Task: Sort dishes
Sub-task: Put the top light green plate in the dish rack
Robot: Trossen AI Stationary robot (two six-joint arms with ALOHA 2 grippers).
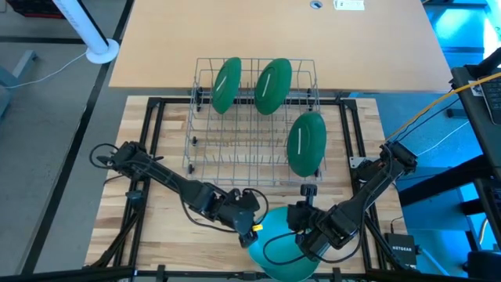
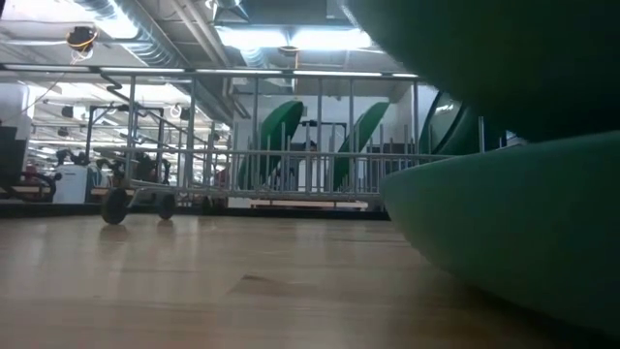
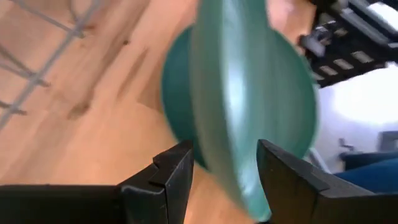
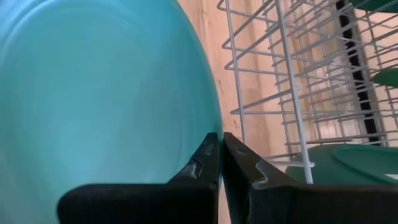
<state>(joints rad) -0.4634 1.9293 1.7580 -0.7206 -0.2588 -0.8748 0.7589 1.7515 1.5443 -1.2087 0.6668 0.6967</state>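
Right hand pinching teal plate rim at tabletop's near edge, left hand open astride it, likely mid-handoff toward rack.

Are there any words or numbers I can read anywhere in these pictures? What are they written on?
"NETGEAR": on the small black box at the table's edge near the right arm, small and only just readable.
White label on the far tabletop: print too small to read.
Plates, rack and arms: no writing visible.
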